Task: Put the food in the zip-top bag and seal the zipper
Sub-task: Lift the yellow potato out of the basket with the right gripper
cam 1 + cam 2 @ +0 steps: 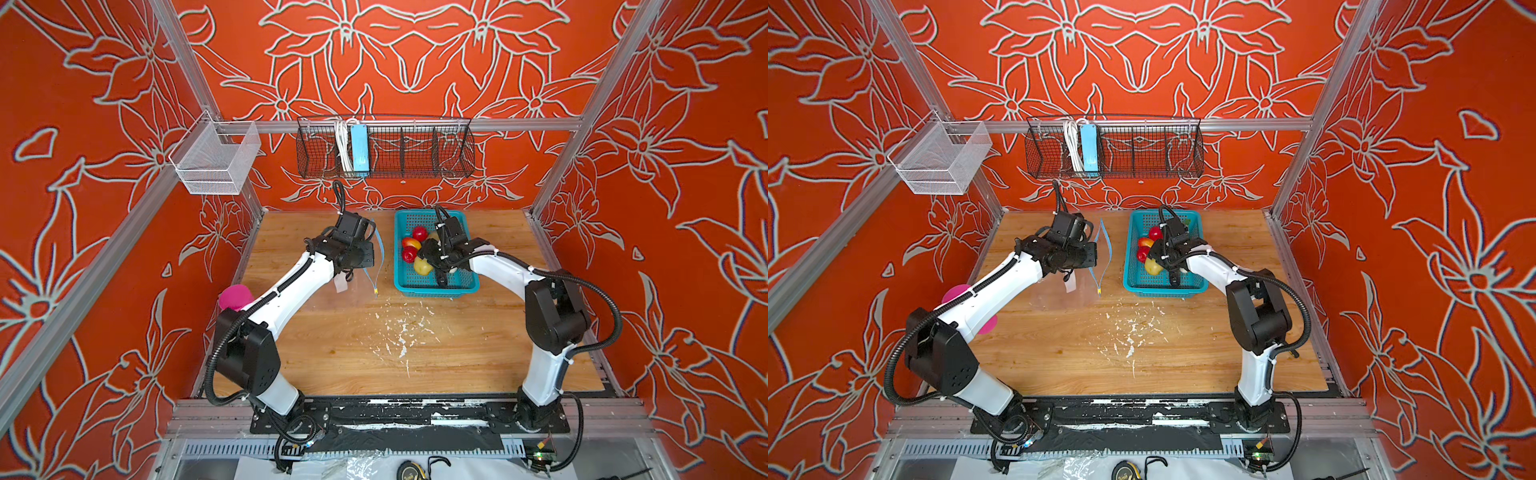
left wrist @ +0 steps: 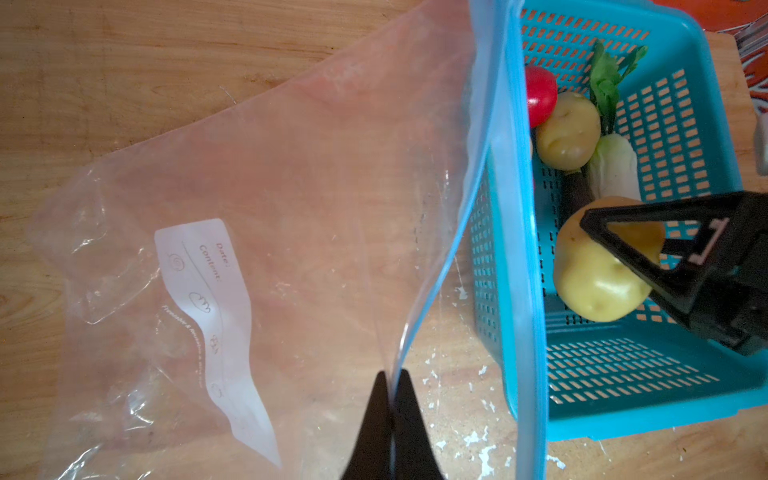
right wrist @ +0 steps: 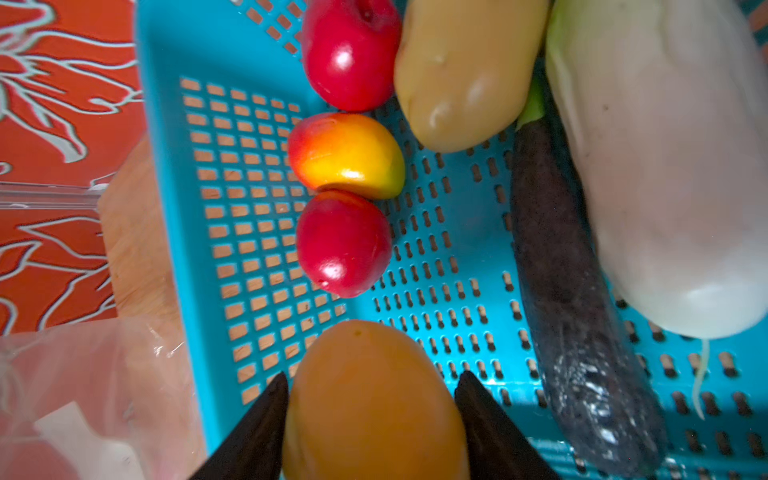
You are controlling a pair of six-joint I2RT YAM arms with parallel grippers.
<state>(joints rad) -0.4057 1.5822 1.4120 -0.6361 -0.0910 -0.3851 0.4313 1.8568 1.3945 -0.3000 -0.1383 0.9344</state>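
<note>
Two robot arms reach toward the far edge of a wooden table [image 1: 353, 357]. Left of the middle, the clear zip-top bag [image 2: 249, 187] lies mostly flat on the table with nothing in it. The left gripper [image 2: 392, 376] is clamped tight on one lip of the bag's mouth, at the light-blue zipper [image 2: 457, 237]. It lifts that lip so the mouth gapes toward the food, probably to offer a ready opening.

Just beside the mouth, right of the middle, sits a teal basket [image 3: 162, 187] holding all the food: red apples [image 3: 343, 243], a red-yellow fruit [image 3: 347, 156], a potato [image 3: 465, 70], a dark eggplant [image 3: 573, 311] and a white radish [image 3: 673, 166].

The right gripper [image 3: 370, 376], jaws partway apart, grips a second tan potato [image 3: 374, 415] at the basket's near end. That potato looks like the first piece bound for the bag. The zipper is not yet sealed.
</note>
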